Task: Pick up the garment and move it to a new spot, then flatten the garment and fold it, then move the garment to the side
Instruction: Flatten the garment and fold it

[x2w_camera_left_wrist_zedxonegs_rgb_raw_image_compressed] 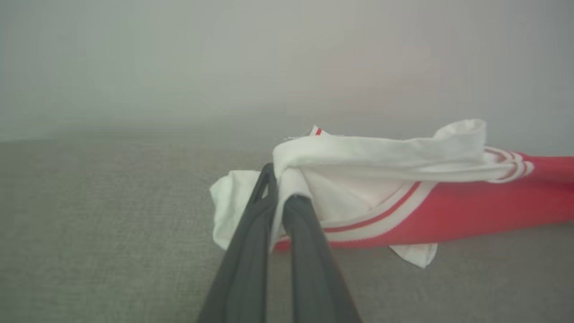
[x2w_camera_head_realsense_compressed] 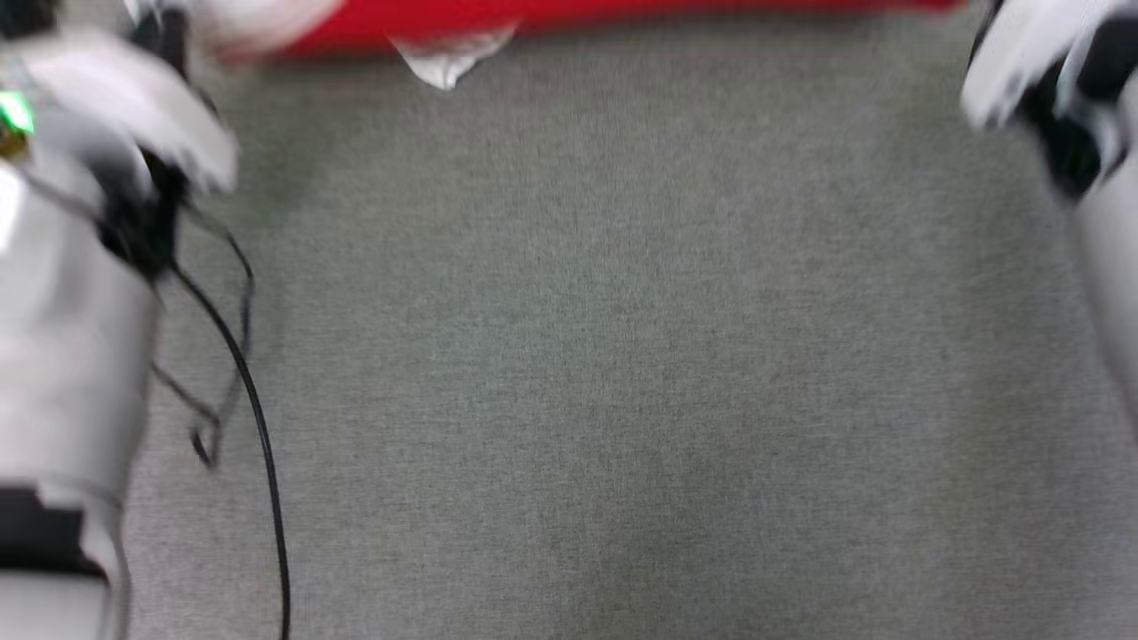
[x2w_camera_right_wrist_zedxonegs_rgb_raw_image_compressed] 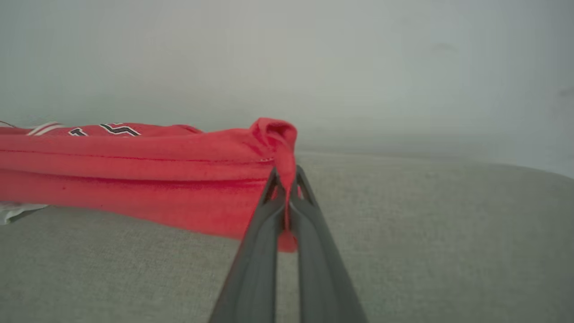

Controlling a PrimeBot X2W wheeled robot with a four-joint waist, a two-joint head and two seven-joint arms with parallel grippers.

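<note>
One bright red jersey T-shirt with white sleeves (x2w_camera_left_wrist_zedxonegs_rgb_raw_image_compressed: 448, 211) spans two grippers. The left gripper (x2w_camera_left_wrist_zedxonegs_rgb_raw_image_compressed: 280, 188) pinches its white sleeve, the right gripper (x2w_camera_right_wrist_zedxonegs_rgb_raw_image_compressed: 285, 179) its red edge

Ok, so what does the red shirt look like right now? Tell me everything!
The red shirt is soft-looking jersey, bright red with a white sleeve, red-and-white striped trim and black, white-edged lettering. It is bunched into a long band stretched between both pincers: the left pincer is shut on the white sleeve, the right pincer on a red corner. A corner of white cloth hangs below. Grey fabric lies underneath.
</note>
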